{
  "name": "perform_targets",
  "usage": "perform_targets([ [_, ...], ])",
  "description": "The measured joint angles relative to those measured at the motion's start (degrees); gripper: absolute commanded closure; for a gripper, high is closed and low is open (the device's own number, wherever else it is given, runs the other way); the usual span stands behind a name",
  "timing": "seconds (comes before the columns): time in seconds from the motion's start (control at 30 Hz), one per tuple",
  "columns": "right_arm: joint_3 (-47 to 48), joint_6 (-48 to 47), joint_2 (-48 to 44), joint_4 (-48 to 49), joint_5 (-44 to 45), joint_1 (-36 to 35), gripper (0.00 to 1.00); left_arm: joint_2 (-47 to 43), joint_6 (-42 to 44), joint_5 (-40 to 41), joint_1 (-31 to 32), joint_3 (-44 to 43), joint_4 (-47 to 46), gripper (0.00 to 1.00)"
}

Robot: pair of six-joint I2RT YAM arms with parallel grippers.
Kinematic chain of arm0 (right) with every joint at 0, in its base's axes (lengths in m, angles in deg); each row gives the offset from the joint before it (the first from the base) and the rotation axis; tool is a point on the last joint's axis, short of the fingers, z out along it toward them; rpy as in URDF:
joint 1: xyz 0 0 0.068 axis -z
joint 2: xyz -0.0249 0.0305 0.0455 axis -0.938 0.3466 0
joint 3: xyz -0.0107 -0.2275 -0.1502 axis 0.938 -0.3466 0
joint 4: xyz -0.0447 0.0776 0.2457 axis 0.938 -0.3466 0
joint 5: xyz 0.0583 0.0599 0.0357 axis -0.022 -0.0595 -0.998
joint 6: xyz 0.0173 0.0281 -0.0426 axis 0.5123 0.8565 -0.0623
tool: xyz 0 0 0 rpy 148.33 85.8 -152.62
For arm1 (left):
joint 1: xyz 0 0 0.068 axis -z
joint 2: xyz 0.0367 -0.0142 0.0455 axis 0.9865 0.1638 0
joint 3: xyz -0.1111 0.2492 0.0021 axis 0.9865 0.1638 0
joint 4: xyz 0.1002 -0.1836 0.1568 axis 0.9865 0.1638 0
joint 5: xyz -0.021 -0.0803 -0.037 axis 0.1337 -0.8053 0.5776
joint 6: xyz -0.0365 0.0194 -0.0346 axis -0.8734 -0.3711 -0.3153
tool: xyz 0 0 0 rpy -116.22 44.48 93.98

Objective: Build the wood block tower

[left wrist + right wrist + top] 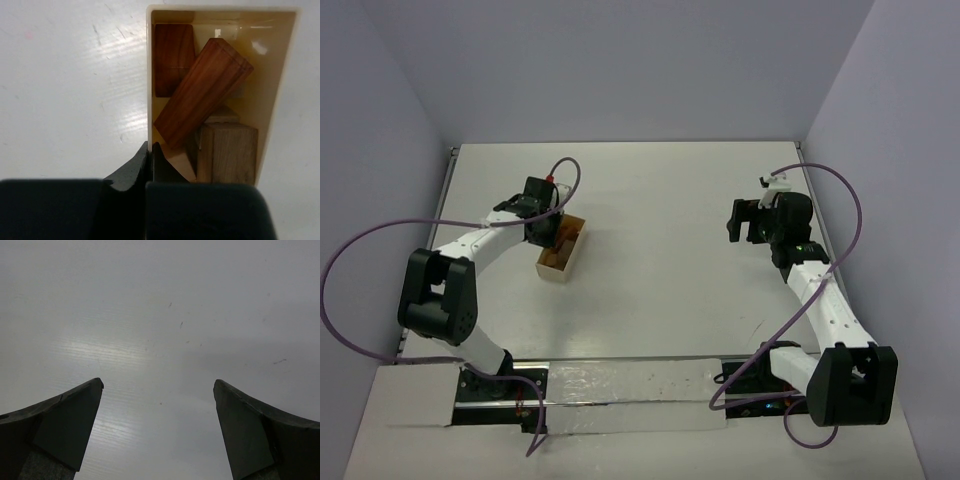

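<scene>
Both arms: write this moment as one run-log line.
left claw: shut on box wall | right claw: open over table | wood blocks: in box | tower: none yet

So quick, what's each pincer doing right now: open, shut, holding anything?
Left pincer: shut on the side wall of the box of wood blocks.
Right pincer: open, holding nothing.

A pale wooden rectangular box lies on the white table, at nine o'clock from centre. The left gripper sits at the box's left long side, beside reddish-brown wood blocks. The right gripper hangs at three o'clock, well apart.
</scene>
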Motion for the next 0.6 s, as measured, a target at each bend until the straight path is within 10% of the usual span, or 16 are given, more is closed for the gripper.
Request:
perform_targets([
  [0.6,0.2,0.0,0.1,-0.4,0.0,0.9,0.0,9.6,4.3,48.5,24.3,-6.2,-14.7,1.0],
])
